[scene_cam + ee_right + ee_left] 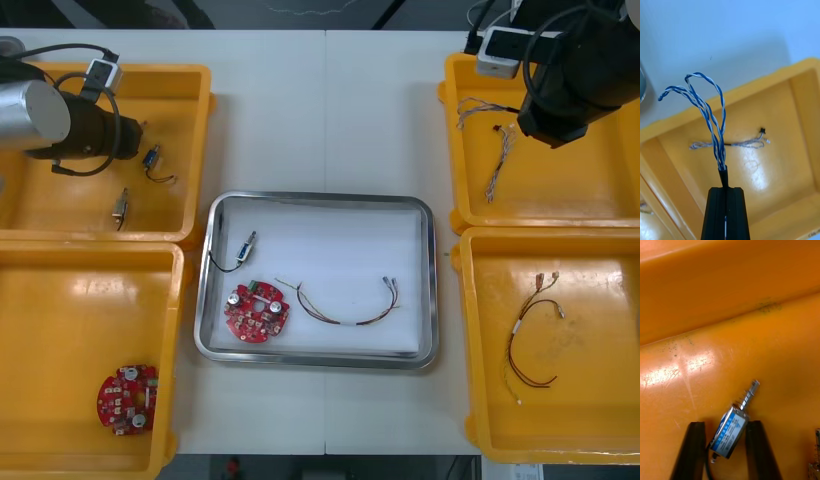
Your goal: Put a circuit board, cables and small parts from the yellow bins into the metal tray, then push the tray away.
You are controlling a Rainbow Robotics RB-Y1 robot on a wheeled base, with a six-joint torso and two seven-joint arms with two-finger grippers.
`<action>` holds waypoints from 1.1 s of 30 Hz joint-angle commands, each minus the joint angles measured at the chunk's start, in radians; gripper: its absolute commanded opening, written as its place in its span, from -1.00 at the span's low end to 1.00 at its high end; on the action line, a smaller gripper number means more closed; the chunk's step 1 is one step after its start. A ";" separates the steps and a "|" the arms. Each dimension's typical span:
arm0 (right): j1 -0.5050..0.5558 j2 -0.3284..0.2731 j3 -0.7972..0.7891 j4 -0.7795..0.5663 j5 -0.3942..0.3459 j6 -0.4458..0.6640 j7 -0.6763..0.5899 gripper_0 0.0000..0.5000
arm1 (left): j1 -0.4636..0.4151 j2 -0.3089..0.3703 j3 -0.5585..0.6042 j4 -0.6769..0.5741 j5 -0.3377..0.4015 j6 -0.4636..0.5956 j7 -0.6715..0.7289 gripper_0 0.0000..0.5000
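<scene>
Over the far right yellow bin [455, 150] my right gripper [725, 189] is shut on a twisted blue and white cable [709, 112], which hangs above the bin floor. A second such cable [737, 143] lies on that floor. In the far left bin [195, 110] my left gripper [725, 423] is low, its fingers [696, 450] open around a small metal part [732, 429] with a blue label. The metal tray [320, 197] holds a red circuit board [256, 310], a small metal part [246, 246] on a black cable, and a red and yellow cable [345, 315].
Another small metal part [120, 205] lies in the far left bin. The near left bin [60, 255] holds a circuit board [127, 398]. A red and yellow cable [530, 340] lies in the near right bin [470, 330].
</scene>
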 commanded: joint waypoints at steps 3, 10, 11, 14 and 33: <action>-0.016 0.068 0.054 -0.134 -0.007 0.004 -0.059 -1.00 | -0.034 -0.014 -0.008 -0.003 0.010 -0.011 -0.022 -1.00; -0.013 0.114 0.168 -0.148 -0.018 0.004 -0.208 -1.00 | -0.034 -0.003 0.003 -0.003 0.010 -0.003 -0.019 -1.00; -0.008 0.125 0.177 -0.154 -0.020 0.004 -0.235 -1.00 | -0.035 0.000 0.015 -0.003 0.009 0.011 -0.019 -1.00; 0.009 0.150 0.197 -0.179 -0.023 0.004 -0.301 -1.00 | -0.034 0.009 0.056 -0.016 0.003 0.061 -0.024 -1.00; 0.116 0.236 0.516 -0.163 0.055 0.004 -0.370 -1.00 | -0.034 0.066 0.260 -0.207 -0.117 0.488 0.031 -1.00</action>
